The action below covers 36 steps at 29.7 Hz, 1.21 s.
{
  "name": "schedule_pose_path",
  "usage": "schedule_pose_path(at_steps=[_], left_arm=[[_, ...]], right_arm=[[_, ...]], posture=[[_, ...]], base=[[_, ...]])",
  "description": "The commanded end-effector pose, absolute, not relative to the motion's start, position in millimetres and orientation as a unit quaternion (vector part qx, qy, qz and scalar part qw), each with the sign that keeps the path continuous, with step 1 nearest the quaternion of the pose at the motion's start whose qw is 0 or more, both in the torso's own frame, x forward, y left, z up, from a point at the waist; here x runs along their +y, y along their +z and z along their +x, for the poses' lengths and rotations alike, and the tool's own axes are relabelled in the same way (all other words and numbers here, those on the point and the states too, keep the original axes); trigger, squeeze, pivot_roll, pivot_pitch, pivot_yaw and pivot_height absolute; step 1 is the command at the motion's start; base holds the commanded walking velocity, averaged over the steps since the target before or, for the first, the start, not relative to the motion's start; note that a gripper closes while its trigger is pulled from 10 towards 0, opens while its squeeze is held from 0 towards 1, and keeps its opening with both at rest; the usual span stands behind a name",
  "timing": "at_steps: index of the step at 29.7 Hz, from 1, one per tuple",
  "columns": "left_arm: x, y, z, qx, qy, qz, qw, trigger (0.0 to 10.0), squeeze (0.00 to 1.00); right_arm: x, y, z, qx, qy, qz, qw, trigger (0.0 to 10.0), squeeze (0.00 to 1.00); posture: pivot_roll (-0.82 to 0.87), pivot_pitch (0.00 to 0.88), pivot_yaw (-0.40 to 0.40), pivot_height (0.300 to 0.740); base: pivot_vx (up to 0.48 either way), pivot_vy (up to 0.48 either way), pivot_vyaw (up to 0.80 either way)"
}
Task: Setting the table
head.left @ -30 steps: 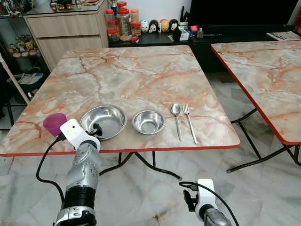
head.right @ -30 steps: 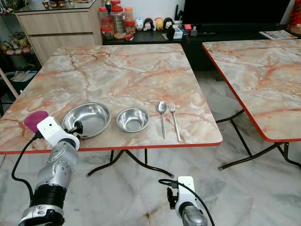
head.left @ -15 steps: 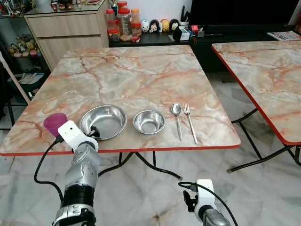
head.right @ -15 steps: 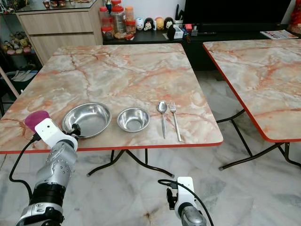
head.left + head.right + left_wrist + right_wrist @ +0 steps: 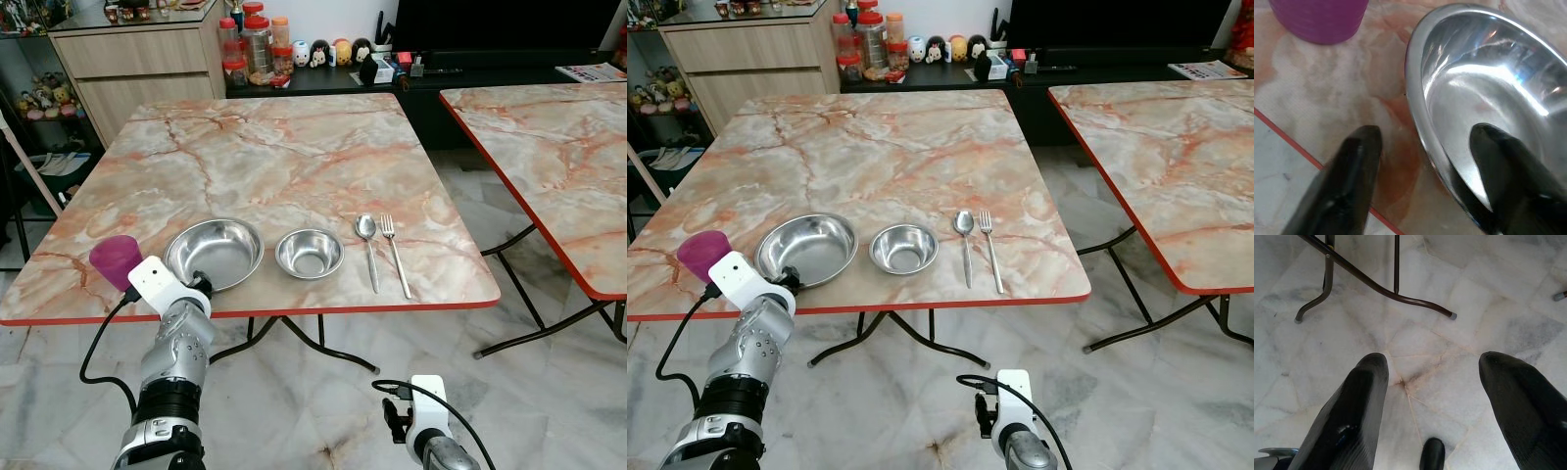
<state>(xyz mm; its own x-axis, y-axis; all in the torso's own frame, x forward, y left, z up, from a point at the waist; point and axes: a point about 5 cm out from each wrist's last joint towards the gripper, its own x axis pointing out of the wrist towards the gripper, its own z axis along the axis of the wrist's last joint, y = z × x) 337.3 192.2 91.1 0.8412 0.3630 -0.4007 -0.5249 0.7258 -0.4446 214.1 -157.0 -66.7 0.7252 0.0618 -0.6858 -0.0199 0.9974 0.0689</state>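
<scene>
The left pincer (image 5: 1422, 171) is sitting wide open astride the big bowl's (image 5: 217, 251) 7 o'clock rim, gripping nothing, risking nudging the bowl into the cup (image 5: 115, 261) at 9 o'clock.

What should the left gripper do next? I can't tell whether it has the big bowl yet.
Probably close. The left gripper is open and straddles the near rim of the large steel bowl: one finger sits inside, the other outside over the table. Closing would pinch the rim. The purple cup stands apart, beside the bowl.
</scene>
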Motion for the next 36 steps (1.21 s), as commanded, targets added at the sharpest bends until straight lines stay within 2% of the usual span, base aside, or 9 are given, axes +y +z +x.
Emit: schedule_pose_path(at_steps=[1, 26, 36], left_arm=[[194, 92, 339, 0.15, 0.249, -0.28, 0.915, 0.0, 0.0], [206, 90, 333, 0.145, 0.277, -0.281, 0.907, 0.0, 0.0], [207, 93, 327, 0.108, 0.26, -0.314, 0.907, 0.0, 0.0]], right_arm=[[-156, -66, 216, 0.369, 0.019, 0.033, 0.929, 10.0, 0.0], [-153, -66, 215, 0.372, 0.025, 0.034, 0.927, 10.0, 0.0], [-153, -66, 216, 0.373, 0.029, 0.033, 0.927, 10.0, 0.0]], posture=[[0.04, 0.0, 0.041, 0.74], [0.05, 0.0, 0.039, 0.74], [0.06, 0.0, 0.032, 0.74]], base=[[0.0, 0.0, 0.0], [0.0, 0.0, 0.0], [0.0, 0.0, 0.0]])
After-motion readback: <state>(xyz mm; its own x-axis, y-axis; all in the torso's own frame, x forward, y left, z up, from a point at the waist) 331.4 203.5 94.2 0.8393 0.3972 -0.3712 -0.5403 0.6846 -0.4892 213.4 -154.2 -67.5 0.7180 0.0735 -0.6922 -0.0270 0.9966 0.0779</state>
